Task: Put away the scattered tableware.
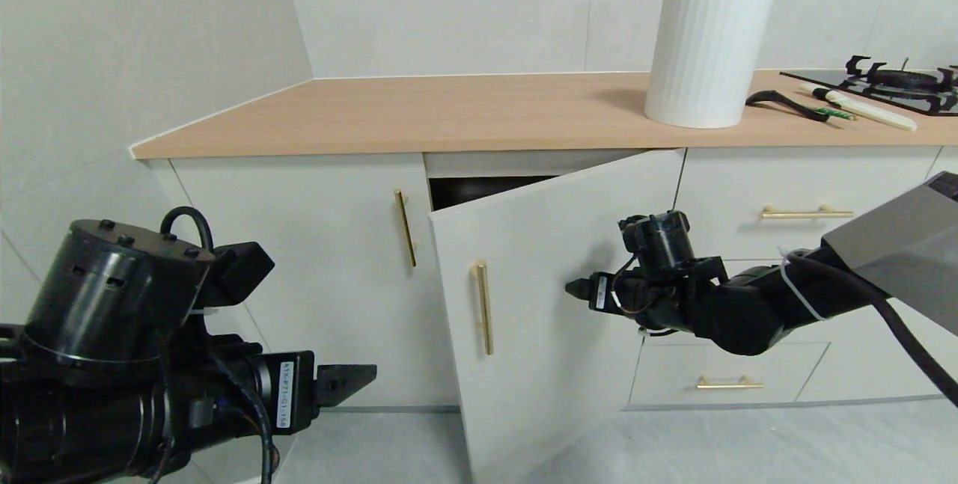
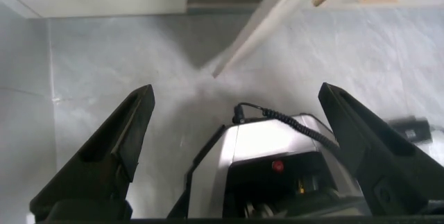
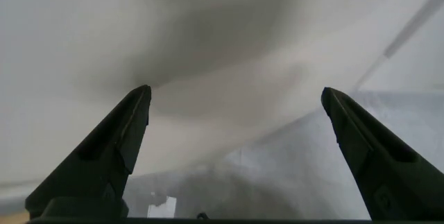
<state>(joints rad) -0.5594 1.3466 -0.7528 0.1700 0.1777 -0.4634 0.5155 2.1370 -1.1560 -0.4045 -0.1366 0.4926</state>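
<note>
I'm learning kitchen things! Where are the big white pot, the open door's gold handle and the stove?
Big white pot (image 1: pixel 707 50), head view, middle of its ribbed side.
Gold handle (image 1: pixel 484 308), head view, middle of the bar.
Stove (image 1: pixel 902 81), head view, its black burner grate.

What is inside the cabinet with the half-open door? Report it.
Through the gap above the ajar door only dark interior shows, with no item I can make out. The door covers the rest, so shelves and any contents cannot be seen.

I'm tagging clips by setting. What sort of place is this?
Most likely a home kitchen: a wooden counter over white cabinets, one door ajar, and a gas hob on it.
</note>
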